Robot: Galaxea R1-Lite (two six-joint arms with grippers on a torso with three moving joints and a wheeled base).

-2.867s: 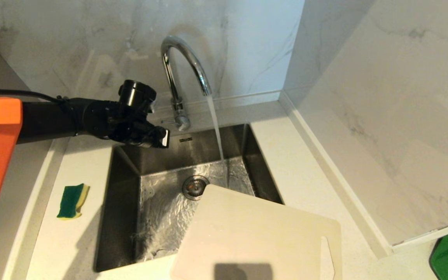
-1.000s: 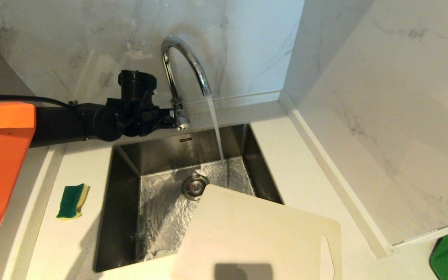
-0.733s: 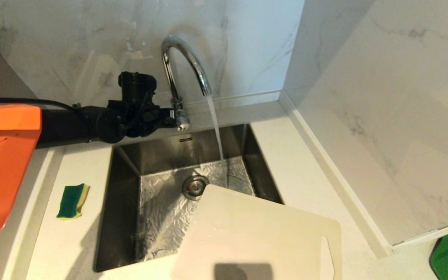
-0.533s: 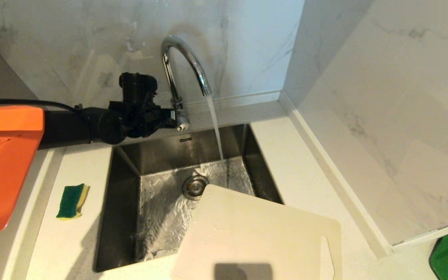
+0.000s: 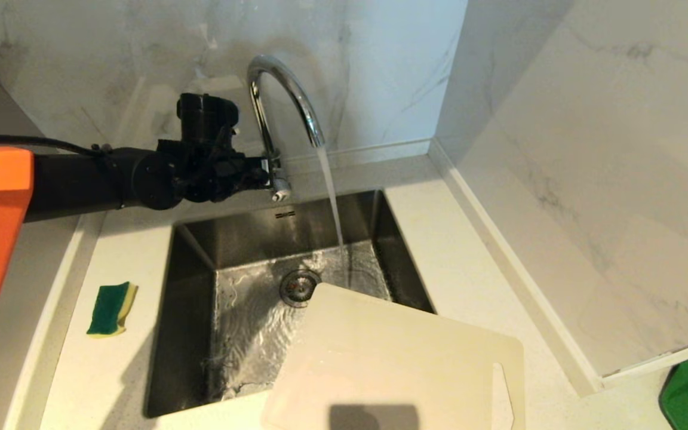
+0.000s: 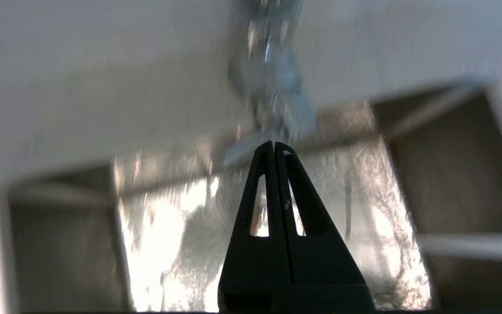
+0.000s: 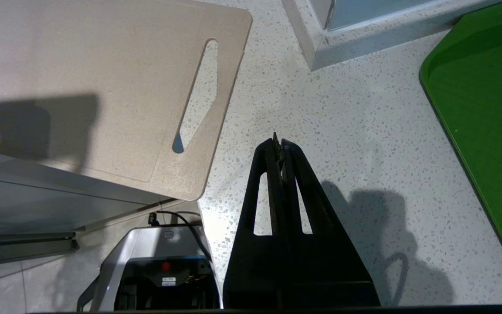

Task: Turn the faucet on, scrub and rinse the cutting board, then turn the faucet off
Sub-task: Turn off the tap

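The chrome faucet (image 5: 281,89) arches over the steel sink (image 5: 189,310) with water streaming from its spout. My left gripper (image 5: 263,173) is shut, its tips against the faucet's side lever (image 5: 279,190) at the base; in the left wrist view the left gripper (image 6: 274,144) meets the blurred chrome faucet (image 6: 277,100). The off-white cutting board (image 5: 398,364) lies over the sink's front right corner, partly on the counter. In the right wrist view the cutting board (image 7: 103,83) shows its slot handle, and my right gripper (image 7: 278,141) hangs shut above the counter beside it.
A green and yellow sponge (image 5: 111,307) lies on the counter left of the sink. A green tray (image 7: 486,109) sits at the far right. Marble walls close in behind and to the right. The drain (image 5: 299,286) is wet with running water.
My left gripper swung from over the sink's back left corner up to the faucet's base, then pressed against the lever and lifted slightly. Water keeps running. Board and sponge have not moved.
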